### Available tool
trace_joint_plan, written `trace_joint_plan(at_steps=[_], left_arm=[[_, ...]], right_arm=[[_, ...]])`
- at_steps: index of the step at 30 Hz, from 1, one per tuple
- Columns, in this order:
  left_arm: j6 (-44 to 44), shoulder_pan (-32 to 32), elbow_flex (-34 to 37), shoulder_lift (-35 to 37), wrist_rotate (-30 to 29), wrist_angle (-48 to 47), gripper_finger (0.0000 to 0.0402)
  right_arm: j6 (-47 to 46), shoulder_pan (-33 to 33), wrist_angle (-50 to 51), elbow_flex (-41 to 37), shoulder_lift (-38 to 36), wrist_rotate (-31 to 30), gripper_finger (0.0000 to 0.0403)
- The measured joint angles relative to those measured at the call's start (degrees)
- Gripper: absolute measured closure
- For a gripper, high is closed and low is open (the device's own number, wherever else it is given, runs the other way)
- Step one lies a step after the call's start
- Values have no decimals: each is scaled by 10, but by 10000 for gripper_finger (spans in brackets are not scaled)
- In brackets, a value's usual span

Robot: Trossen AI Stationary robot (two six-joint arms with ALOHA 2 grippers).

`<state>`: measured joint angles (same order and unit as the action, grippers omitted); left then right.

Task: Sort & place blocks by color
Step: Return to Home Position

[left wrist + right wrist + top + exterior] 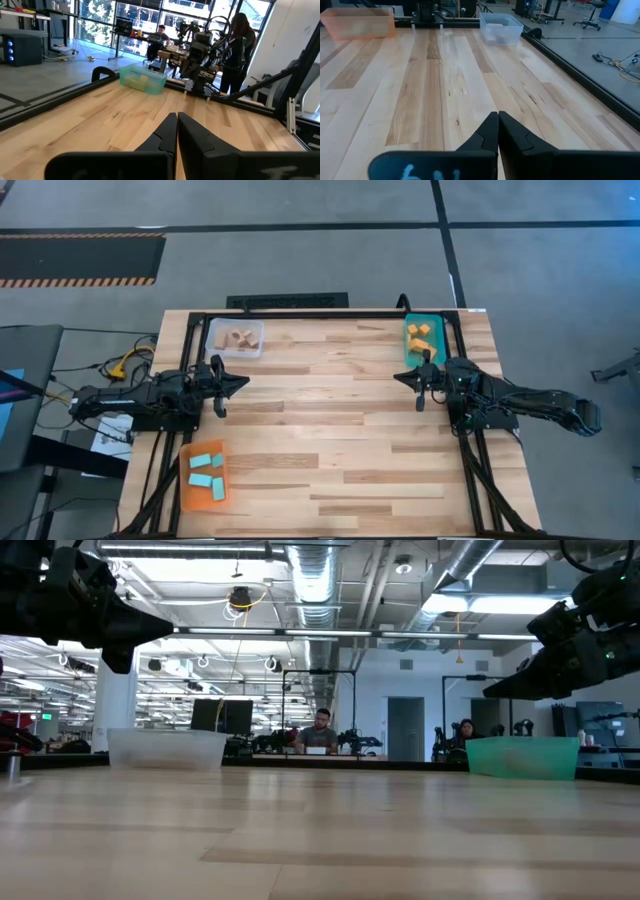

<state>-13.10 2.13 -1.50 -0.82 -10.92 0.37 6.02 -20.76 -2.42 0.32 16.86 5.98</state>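
Left gripper (177, 118): fingers clenched together on nothing; over the left edge of the table (330, 430), pointing inward.
Right gripper (498, 116): likewise pressed closed and empty; over the right edge, pointing inward at the left arm.
Tan blocks (238, 337): in the clear tray (256, 351), far-left corner; near the left gripper but apart from it. A few plain wood pieces, loosely clustered.
Orange blocks (420, 340): in the teal tray (425, 321), far-right corner; just beyond the right gripper, not touching. Small jumbled heap.
Light blue blocks (204, 478): in the orange tray (188, 498), near-left corner; well apart from both grippers. About four flat pieces, spread out.
High view alone: all three trays at once, one colour of block per tray.
Low view: clear and teal tray walls only, contents not discernible; orange tray out of frame; both grippers hanging above the board; two seated people in the room behind.
Left wrist view: teal tray side-on, pale shapes through its wall; right arm beside it; a person standing beyond.
Right wrist view: orange and clear trays across bare planks; blocks inside too faint to tell.
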Motion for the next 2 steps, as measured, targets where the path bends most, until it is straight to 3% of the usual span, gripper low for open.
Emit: trace_joint_plan(at_steps=[2], left_arm=[[0, 0, 0, 0, 0, 0, 402]], right_arm=[[0, 0, 0, 0, 0, 0, 377]])
